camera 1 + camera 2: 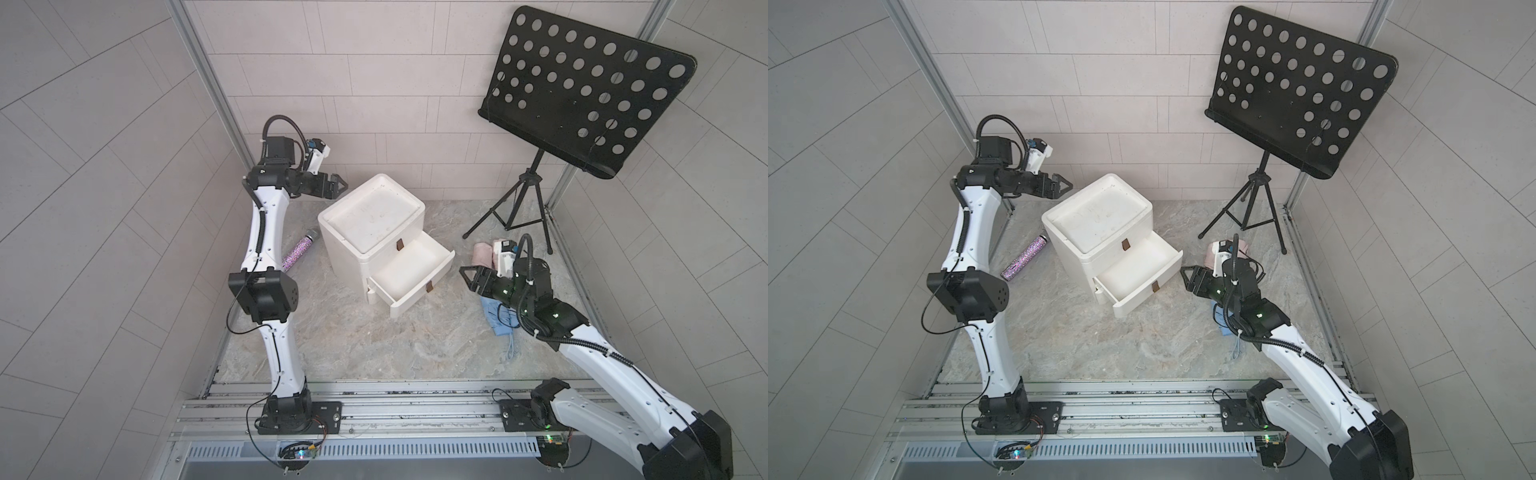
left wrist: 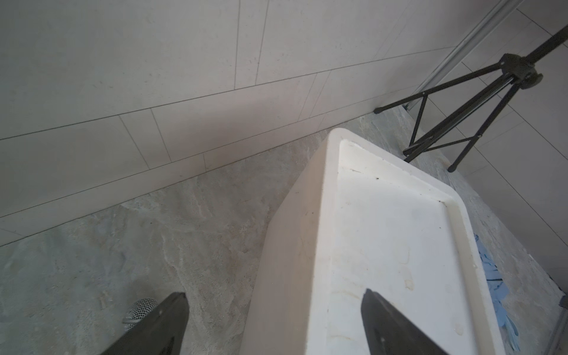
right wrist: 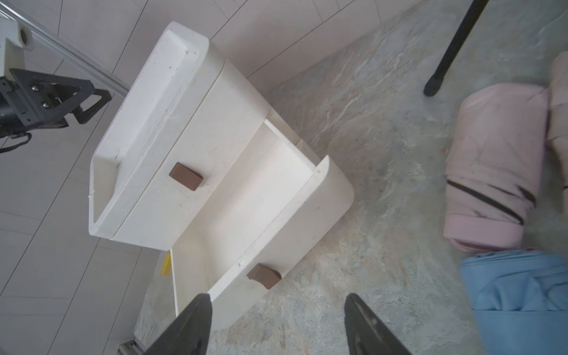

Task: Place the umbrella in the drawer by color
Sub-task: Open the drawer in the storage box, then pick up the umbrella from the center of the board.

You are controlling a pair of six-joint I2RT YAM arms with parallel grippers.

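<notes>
The enclosure walls [image 1: 374,104] are pale grey-beige panels scored into long rectangular tiles, joined at the rear corners by slim aluminium profile posts [image 1: 212,83]. The floor [image 1: 374,340] is a matte stone-pattern surface — mottled grey and tan — evenly lit, with soft shadows. A black perforated-metal music stand [image 1: 552,120] on a folding tripod base [image 1: 530,179] occupies the far right corner.

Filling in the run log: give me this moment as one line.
left gripper open, empty | right gripper open, empty | lower drawer open, empty | pink umbrella, blue umbrella on floor
</notes>
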